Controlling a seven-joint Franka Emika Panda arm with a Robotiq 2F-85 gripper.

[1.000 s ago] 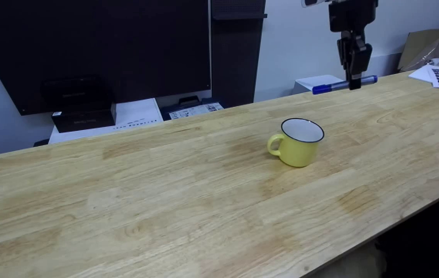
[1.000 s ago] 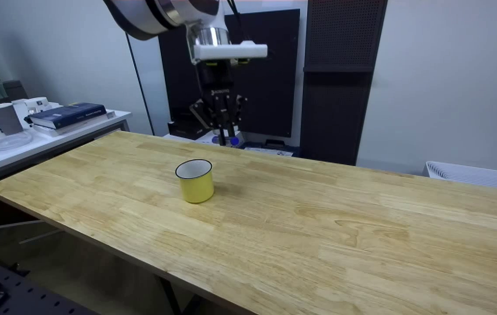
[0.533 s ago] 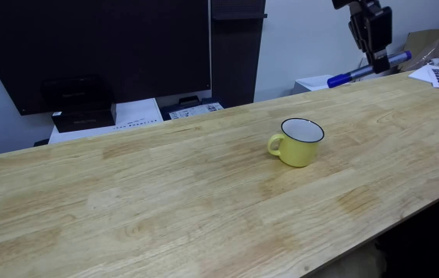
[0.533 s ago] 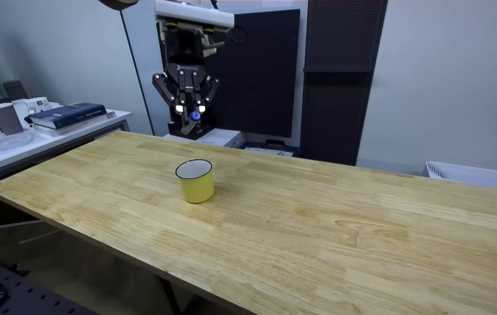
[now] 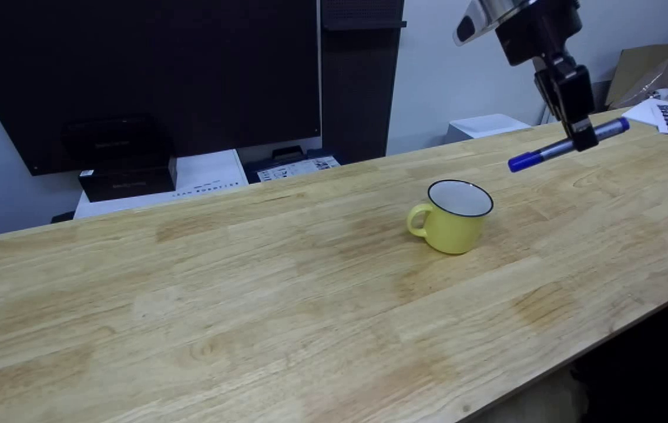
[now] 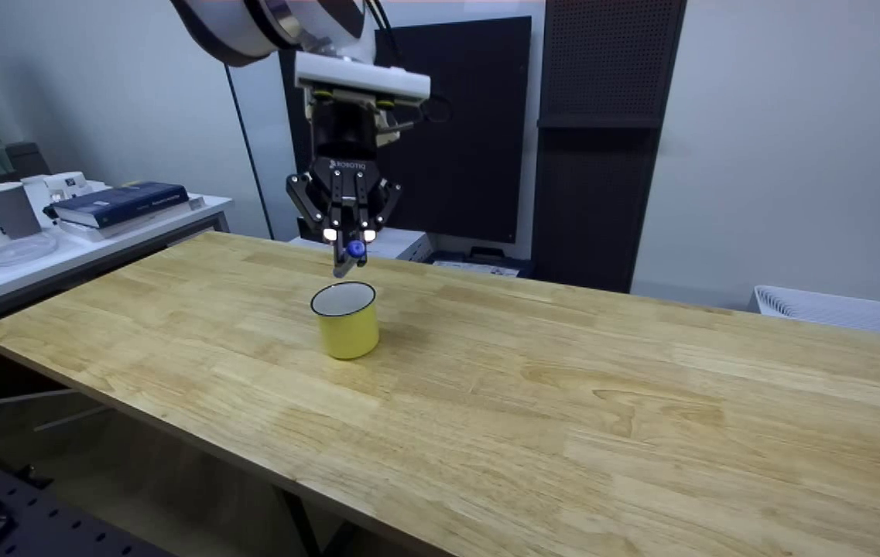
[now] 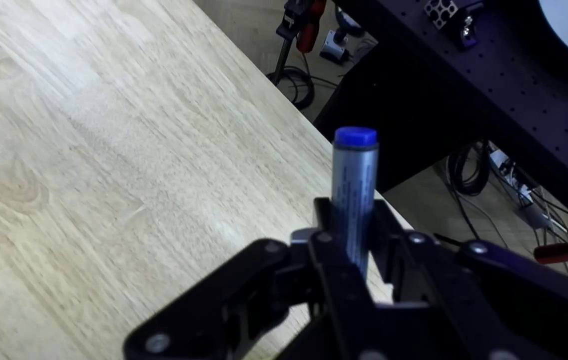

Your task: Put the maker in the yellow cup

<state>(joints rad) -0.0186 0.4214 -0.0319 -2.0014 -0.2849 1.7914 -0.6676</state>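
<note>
Wooden bench [image 5: 239, 317] with the hand [image 5: 584, 138] above it, fingers nearly together, gripping across a narrow gap. The yellow cup [image 5: 454, 232] stands upright on the bench, dark rim, pale inside, handle at the side. Between the fingers, held mid-barrel in the air near the cup, is the marker [image 5: 557, 148]: slim, grey barrel, blue cap and end, tilted, cap end lower.

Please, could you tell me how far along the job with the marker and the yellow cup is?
Done: the marker is picked up, clamped in the hand.
In progress: it is held tilted above the table, apart from the yellow cup.
Left: bring it over the cup and release it inside; the cup's visible interior shows no marker.
</note>
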